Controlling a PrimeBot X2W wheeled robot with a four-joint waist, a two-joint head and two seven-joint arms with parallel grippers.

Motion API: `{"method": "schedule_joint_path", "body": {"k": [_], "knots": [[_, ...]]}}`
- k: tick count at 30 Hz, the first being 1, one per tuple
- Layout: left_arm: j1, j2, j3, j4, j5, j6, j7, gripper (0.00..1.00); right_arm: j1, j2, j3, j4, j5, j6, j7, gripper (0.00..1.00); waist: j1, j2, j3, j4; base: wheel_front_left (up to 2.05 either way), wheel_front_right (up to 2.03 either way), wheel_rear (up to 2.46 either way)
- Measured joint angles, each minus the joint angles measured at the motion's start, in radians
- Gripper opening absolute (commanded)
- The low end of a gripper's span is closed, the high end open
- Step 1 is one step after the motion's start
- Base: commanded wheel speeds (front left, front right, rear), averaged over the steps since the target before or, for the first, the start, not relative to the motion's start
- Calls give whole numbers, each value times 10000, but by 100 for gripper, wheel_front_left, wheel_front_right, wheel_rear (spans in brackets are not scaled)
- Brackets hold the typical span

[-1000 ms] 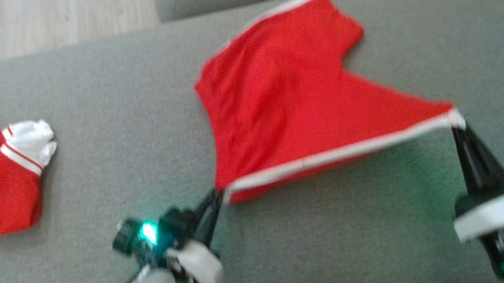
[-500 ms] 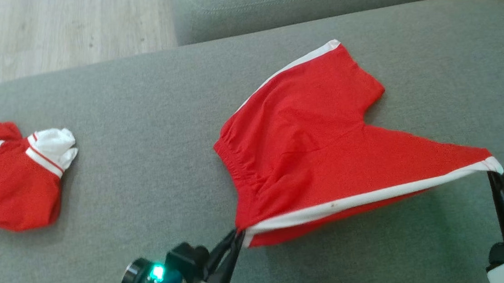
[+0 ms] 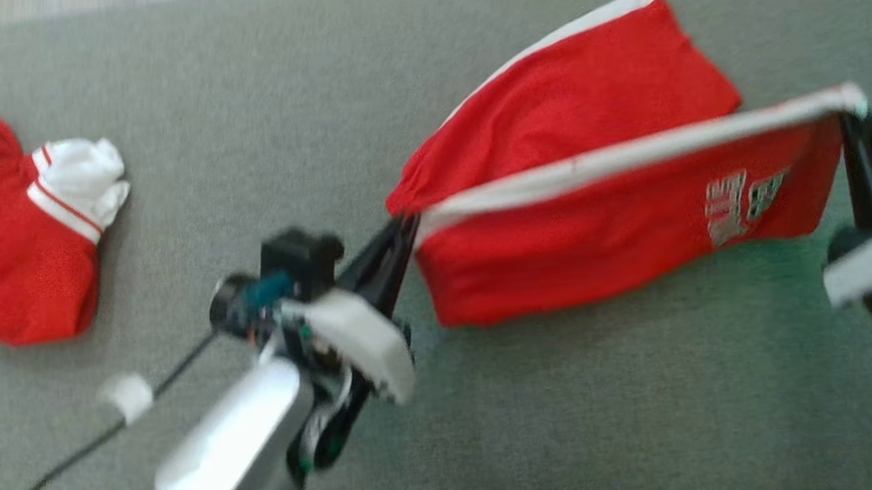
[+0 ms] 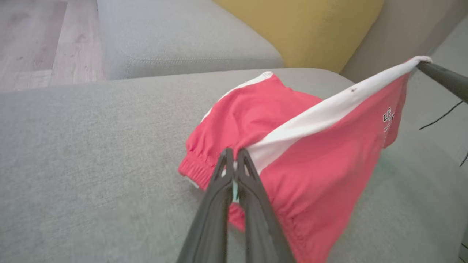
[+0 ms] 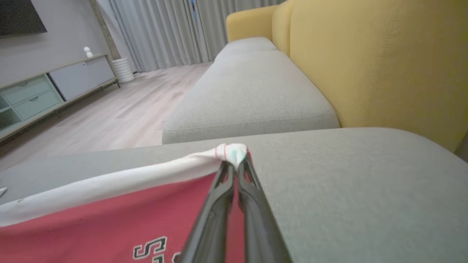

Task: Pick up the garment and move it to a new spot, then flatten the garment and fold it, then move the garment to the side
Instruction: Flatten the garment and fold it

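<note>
The garment (image 3: pixel 598 207) is a pair of red shorts with a white side stripe and a printed logo, partly lifted off the grey cushion (image 3: pixel 312 90). My left gripper (image 3: pixel 403 228) is shut on the stripe's waistband end; in its wrist view the gripper (image 4: pixel 233 160) pinches the shorts (image 4: pixel 310 153) there. My right gripper (image 3: pixel 849 114) is shut on the stripe's hem corner, as its wrist view shows the gripper (image 5: pixel 234 164) biting the bunched white edge of the shorts (image 5: pixel 109 215). The stripe is stretched taut between them, one leg hanging down, the other leg lying on the cushion behind.
A second red and white garment (image 3: pixel 1 236) lies crumpled at the cushion's left. A yellow backrest (image 5: pixel 365 62) rises at the sofa's far side, with another grey seat cushion (image 5: pixel 248 91) beyond and wood floor (image 5: pixel 120 106) to the left.
Both grippers have moved the striped edge over the cushion, so the near leg now hangs with its logo showing. The head camera has also shifted.
</note>
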Motion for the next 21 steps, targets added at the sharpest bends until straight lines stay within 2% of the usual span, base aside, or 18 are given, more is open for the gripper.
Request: {"method": "schedule_joint_path", "body": {"k": [5, 10, 16, 21], "knots": [[-1286, -554, 169, 1312, -125, -428, 167, 0, -1922, -150, 332, 1453, 0, 0, -59, 0, 1, 0, 714, 264, 0, 0, 0], [-2448, -867, 278, 2360, -121, -639, 176, 0, -3627, -205, 771, 3001, -13, 0, -527, 0, 1, 0, 1363, 471, 0, 0, 0], [-3104, -1064, 284, 3262, -21, -869, 159, 0, -5069, -268, 1501, 4709, -13, 0, -1078, 0, 0, 0, 1897, 566, 0, 0, 0], [-3442, -1118, 282, 3703, 142, -874, -69, 0, -6128, -278, 1969, 5912, -13, 0, -1547, 0, -2, -1, 2164, 544, 0, 0, 0]]}}
